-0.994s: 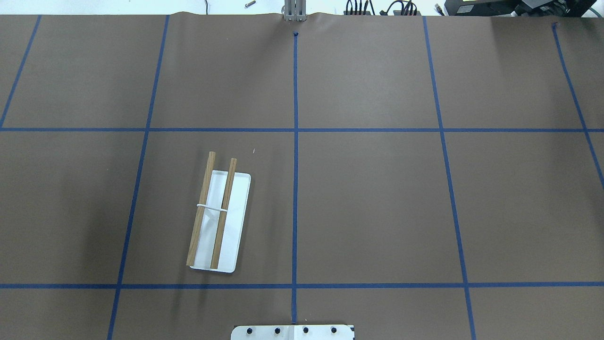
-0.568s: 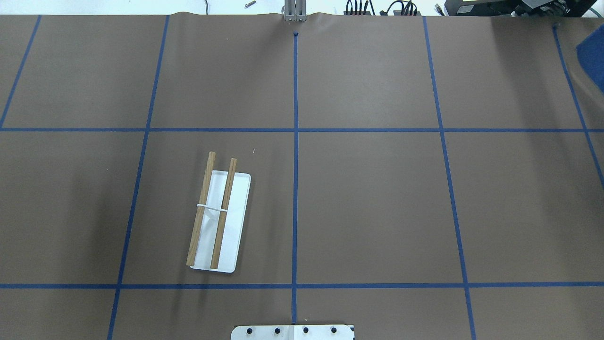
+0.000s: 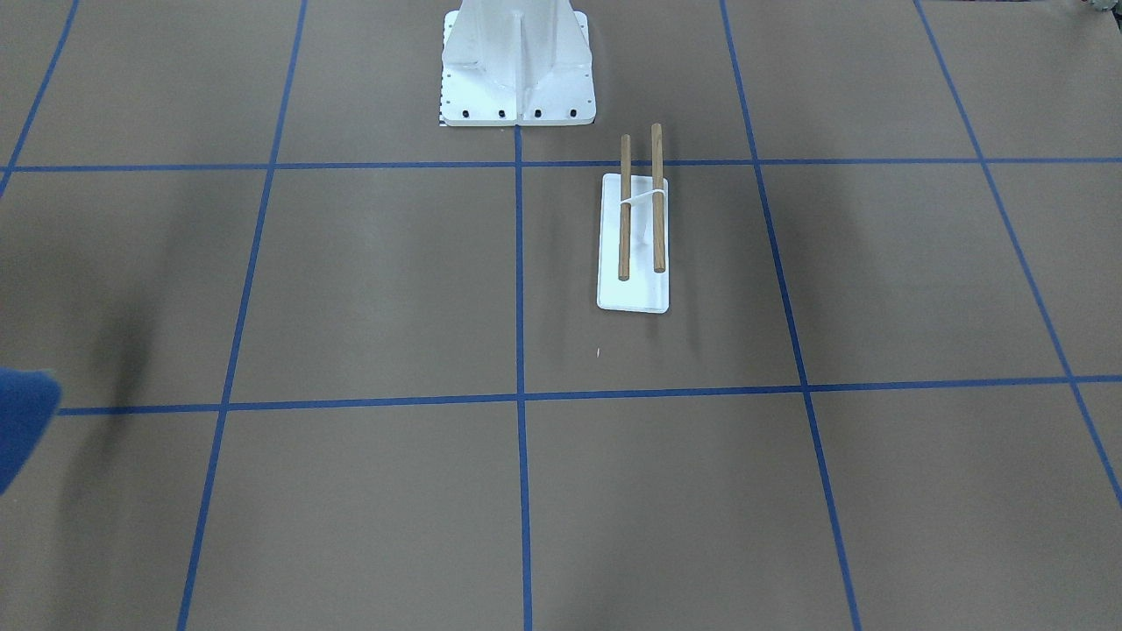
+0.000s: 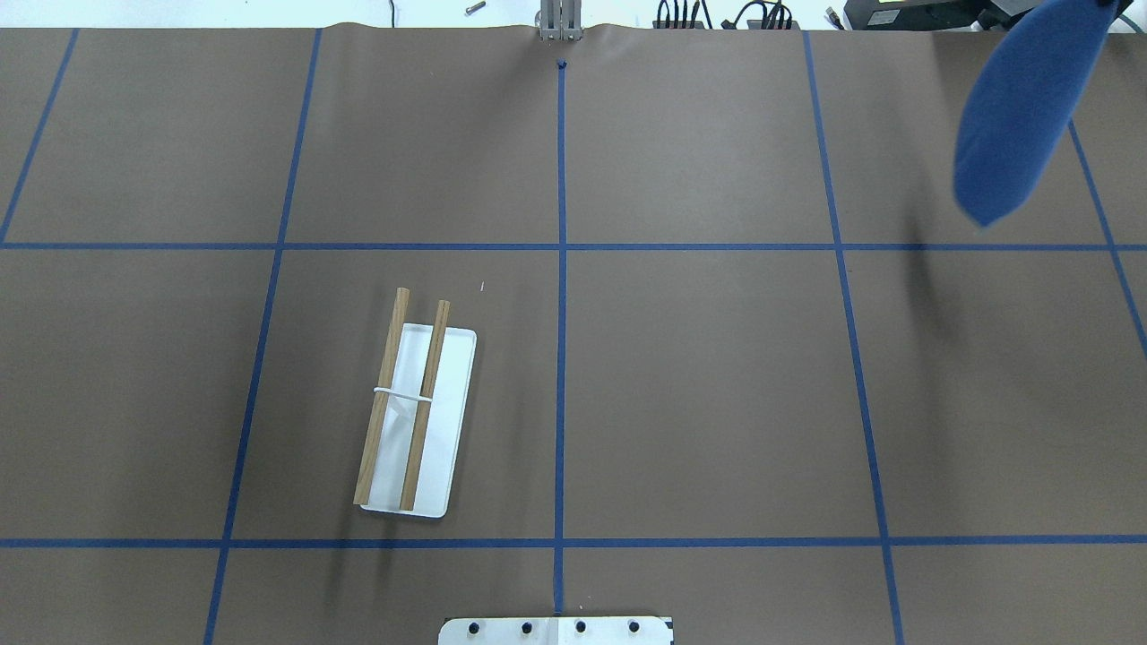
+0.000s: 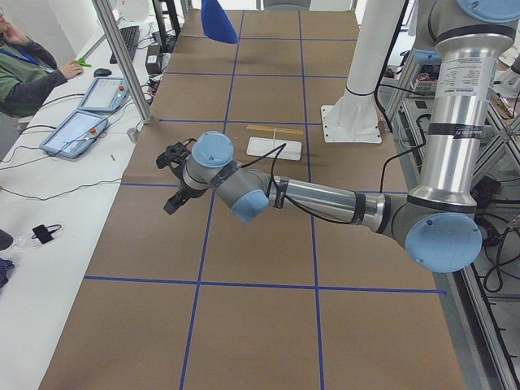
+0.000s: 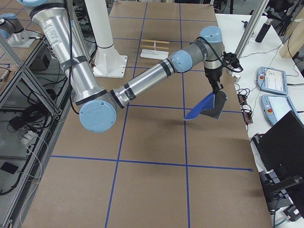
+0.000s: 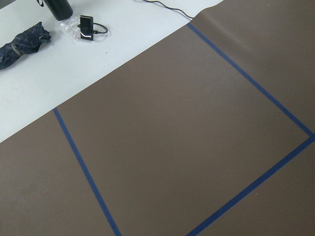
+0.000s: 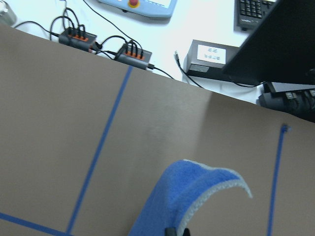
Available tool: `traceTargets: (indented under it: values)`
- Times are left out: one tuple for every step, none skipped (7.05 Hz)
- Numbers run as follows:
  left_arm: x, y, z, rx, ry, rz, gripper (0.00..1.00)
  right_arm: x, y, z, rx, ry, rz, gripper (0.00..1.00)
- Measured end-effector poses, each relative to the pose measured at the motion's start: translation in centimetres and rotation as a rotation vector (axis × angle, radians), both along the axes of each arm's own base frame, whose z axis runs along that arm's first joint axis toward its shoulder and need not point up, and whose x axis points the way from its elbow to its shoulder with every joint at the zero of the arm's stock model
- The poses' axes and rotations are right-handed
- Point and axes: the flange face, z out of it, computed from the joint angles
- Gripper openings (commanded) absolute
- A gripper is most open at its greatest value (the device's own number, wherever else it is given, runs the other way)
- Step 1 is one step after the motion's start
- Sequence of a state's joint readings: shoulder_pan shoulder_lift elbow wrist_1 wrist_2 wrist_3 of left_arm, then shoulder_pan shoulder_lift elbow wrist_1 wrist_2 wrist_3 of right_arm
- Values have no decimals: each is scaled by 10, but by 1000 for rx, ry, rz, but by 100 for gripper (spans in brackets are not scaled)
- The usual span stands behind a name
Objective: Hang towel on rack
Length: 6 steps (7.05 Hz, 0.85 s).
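Note:
The rack (image 4: 414, 412) stands left of the table's centre line, with a white base and two brown dowels; it also shows in the front view (image 3: 635, 232). The blue towel (image 4: 1021, 107) hangs in the air over the far right of the table. It is a blue patch at the left edge of the front view (image 3: 22, 412). In the exterior right view my right gripper (image 6: 217, 89) holds the towel (image 6: 206, 107) from above. The right wrist view shows the towel (image 8: 192, 196) bunched at the fingers. My left gripper (image 5: 173, 175) hovers over bare table far from the rack; I cannot tell whether it is open.
The white bolted pedestal (image 3: 517, 61) stands at the robot's edge, near the rack. Cables, control pendants (image 6: 270, 78) and a monitor lie beyond the table's far edge. An operator (image 5: 24, 69) sits at the far side. Blue tape lines grid the brown table.
The towel has come into the overhead view from the far right edge and moved left over the table. The rack has not moved.

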<state>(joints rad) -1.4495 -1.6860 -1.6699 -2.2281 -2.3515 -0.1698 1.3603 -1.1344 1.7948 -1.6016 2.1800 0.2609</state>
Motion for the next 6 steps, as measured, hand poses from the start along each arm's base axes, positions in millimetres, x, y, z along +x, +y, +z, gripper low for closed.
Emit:
traceTargets:
  values:
    - [26, -7, -39, -60, 92, -32, 98, -33, 30, -44, 58, -35, -13, 0]
    - [51, -14, -76, -121, 176, -58, 98, -65, 62, -81, 124, -60, -36, 0]
    - [81, -21, -116, -220, 281, -88, 98, -96, 95, -112, 172, -87, -46, 0]
    - [122, -25, -154, -360, 390, -110, 98, -124, 124, -135, 203, -114, -41, 0]
    - [164, -23, -187, -475, 472, -129, 98, -143, 146, -151, 219, -137, -31, 0]
    - [207, -17, -217, -557, 536, -145, 98, -155, 159, -163, 214, -169, -14, 0]
